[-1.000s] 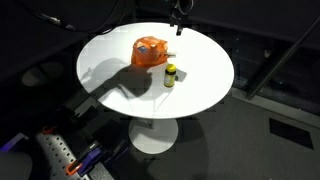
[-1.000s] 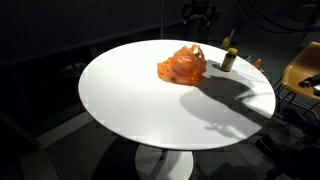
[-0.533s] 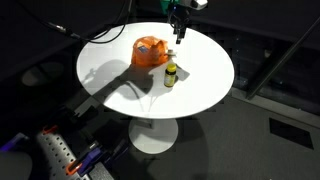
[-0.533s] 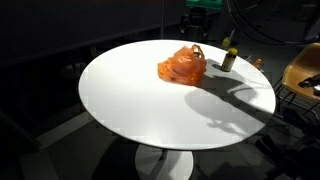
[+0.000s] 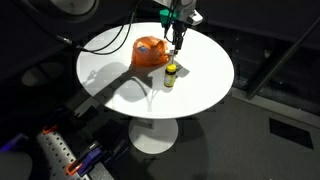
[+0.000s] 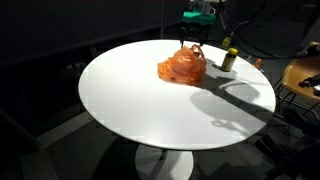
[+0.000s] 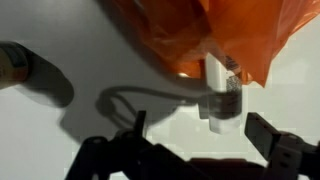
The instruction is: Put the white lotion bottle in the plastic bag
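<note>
i'm in the approach step, nothing is held yet. the gripper hangs over the near edge of the orange plastic bag. its jaws stand wide apart, with nothing between them. in both exterior views it sits just above that bag, closer to the bag than to anything else on the table.

the white lotion bottle shows in the wrist view and the first exterior view. it is a small white body with a greyish end, lying right against the bag's edge, one end touching or tucked under the orange plastic. i cannot tell whether any of it is already inside the bag. in the second exterior view i can't pick it out at all.

a dark bottle with a pale yellowish cap stands beside the bag, clearly apart from it. in the wrist view it sits off to one side of the bag, away from my jaws. that's not the one i want.

next, as i judge it, i need to come down with the jaws astride the white bottle and clear of the bag's plastic. then i close, lift, and find the bag's mouth, which i can't see from here. snagging the plastic is the risk.

count: one bag, one white bottle, one dark bottle, one table, one gripper.
</note>
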